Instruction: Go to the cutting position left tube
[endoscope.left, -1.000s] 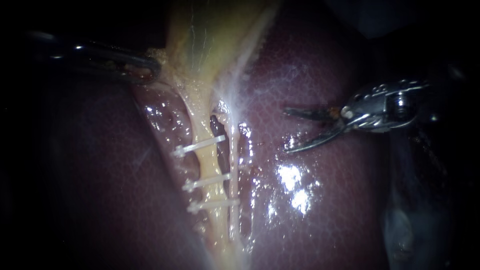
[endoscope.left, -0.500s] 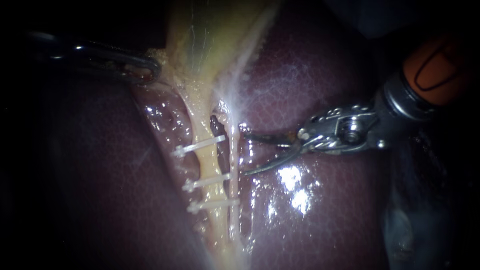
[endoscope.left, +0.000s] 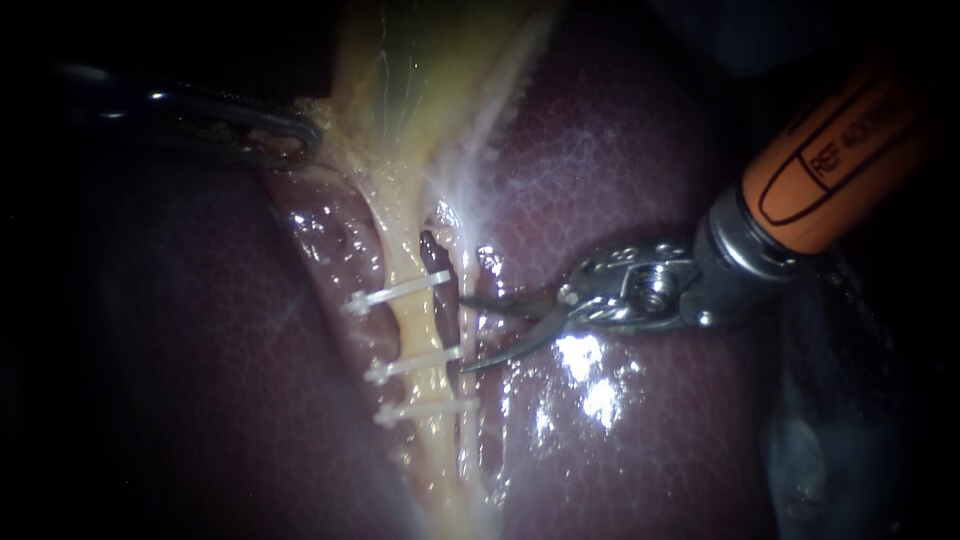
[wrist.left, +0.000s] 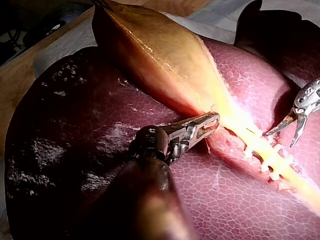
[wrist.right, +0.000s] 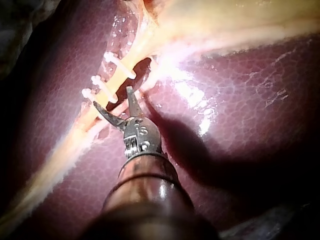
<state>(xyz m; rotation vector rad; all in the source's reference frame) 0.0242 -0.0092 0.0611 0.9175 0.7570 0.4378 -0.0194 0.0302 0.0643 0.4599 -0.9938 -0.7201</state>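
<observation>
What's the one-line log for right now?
left tool: shut on gallbladder | right tool: open, beside clipped tubes | cut: none yet

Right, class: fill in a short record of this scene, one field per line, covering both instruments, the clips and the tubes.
Left instrument: jaws shut on the gallbladder edge
Right instrument: blades open, tips at the right tube
Clips: three, across the left tube
Blade level: roughly between upper and middle clips
Cut position: left tube not yet between the blades
</observation>
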